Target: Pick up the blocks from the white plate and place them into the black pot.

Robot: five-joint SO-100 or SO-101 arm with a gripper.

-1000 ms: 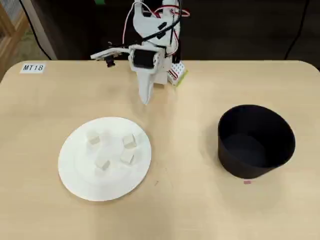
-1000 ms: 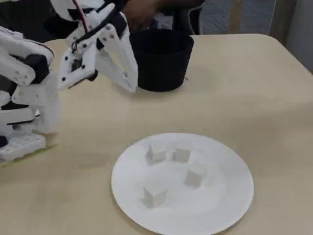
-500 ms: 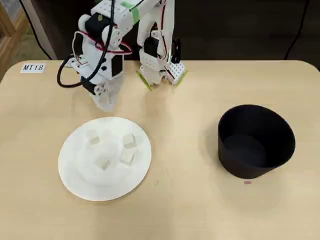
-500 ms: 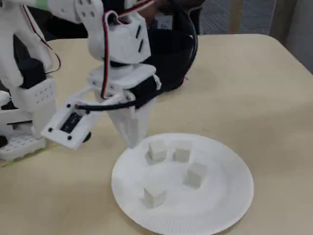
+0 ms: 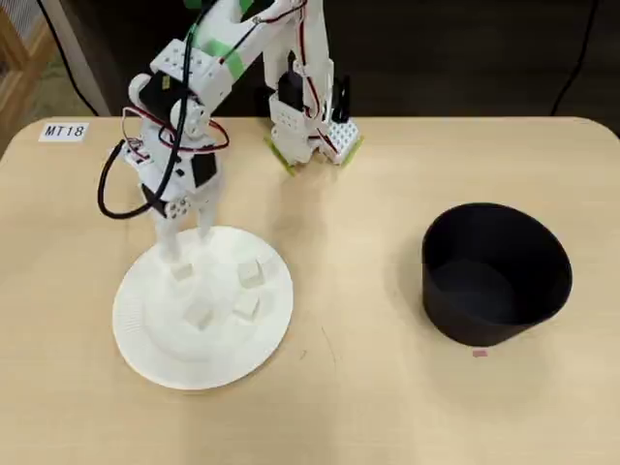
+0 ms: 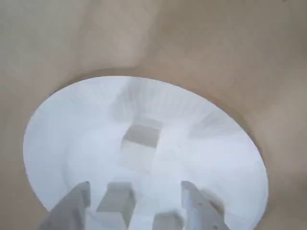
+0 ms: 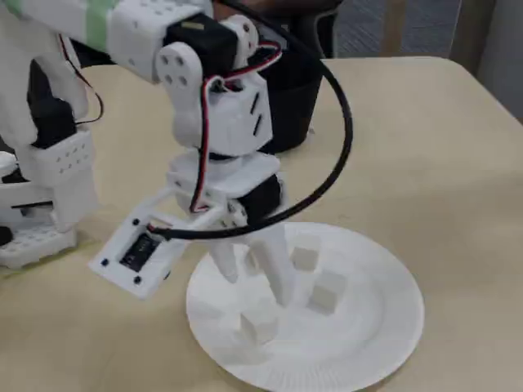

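Several small pale blocks lie on the white plate (image 5: 155,349), among them the back-left block (image 5: 182,270) and another block (image 5: 251,272). My gripper (image 5: 186,244) hangs open over the plate's back-left part, its fingers to either side of that block. In the wrist view a block (image 6: 117,200) sits between the fingers (image 6: 76,203), with a further block (image 6: 140,136) ahead on the plate (image 6: 72,124). In the fixed view the gripper (image 7: 257,287) partly hides one block; the plate (image 7: 368,343) and a block (image 7: 325,294) show. The black pot (image 5: 496,273) stands far right, holding nothing.
The arm's base (image 5: 310,136) stands at the table's back edge. A label reading MT18 (image 5: 64,131) lies at the back left. A small pink mark (image 5: 479,353) sits in front of the pot. In the fixed view the pot (image 7: 298,98) stands behind the arm.
The arm swung left and down from the back of the table to the plate. The gripper went from shut to open and now straddles the back-left block.
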